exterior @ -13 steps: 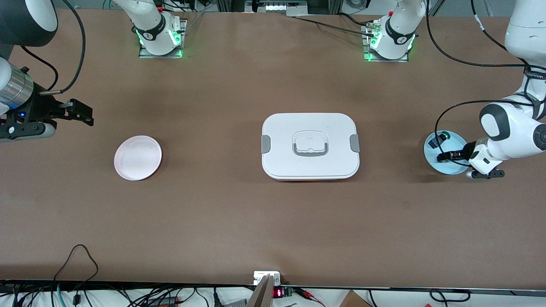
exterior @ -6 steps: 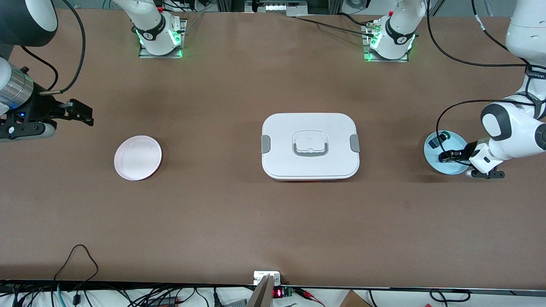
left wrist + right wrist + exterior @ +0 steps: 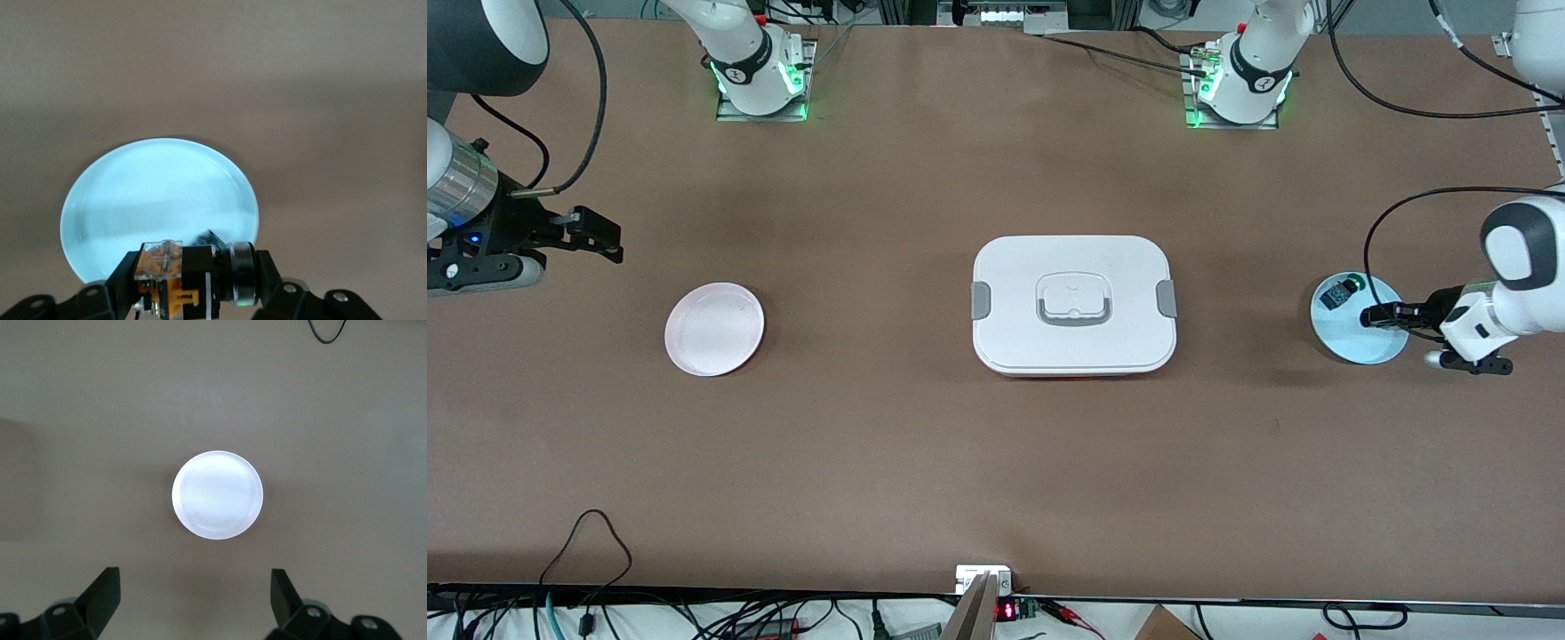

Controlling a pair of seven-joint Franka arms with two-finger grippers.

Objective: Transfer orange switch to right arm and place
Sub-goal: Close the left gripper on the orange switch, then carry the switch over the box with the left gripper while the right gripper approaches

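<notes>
My left gripper [image 3: 1373, 316] is shut on the orange switch [image 3: 168, 283], a black block with orange parts, a clear cap and a silver ring. It holds it just over the light blue plate [image 3: 1360, 348], which also shows in the left wrist view [image 3: 153, 193]. A similar dark part with a green cap [image 3: 1343, 290] lies on that plate, partly hidden in the left wrist view [image 3: 211, 238]. My right gripper [image 3: 599, 238] is open and empty, up over the table at the right arm's end. In the right wrist view [image 3: 193, 593] it faces the pink plate [image 3: 217, 495].
A white lidded box [image 3: 1073, 304] with grey clips sits at the middle of the table between the pink plate [image 3: 714, 329] and the blue plate. Cables hang along the table's near edge.
My left arm has moved up, and its gripper with the switch has risen over the blue plate. The right arm has not moved.
</notes>
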